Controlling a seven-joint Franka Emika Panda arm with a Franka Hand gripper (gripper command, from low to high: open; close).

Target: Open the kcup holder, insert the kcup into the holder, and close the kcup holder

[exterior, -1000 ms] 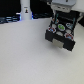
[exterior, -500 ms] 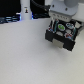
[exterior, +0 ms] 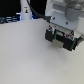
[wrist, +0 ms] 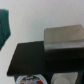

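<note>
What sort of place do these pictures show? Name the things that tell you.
Probably a robot lab or test bench, not a kitchen. A plain white table lies bare below a black boxy unit. A robot gripper hangs over the table, and dark equipment with cables sits at the back.

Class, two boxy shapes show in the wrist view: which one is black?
The wide, low kcup holder is black; the smaller block is pale grey.

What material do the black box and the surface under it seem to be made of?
The kcup holder looks like matte black plastic or coated metal: flat, dark, without shine; the blur leaves it open. The table looks like a smooth white laminate or cloth, evenly pale, no visible grain.
</note>
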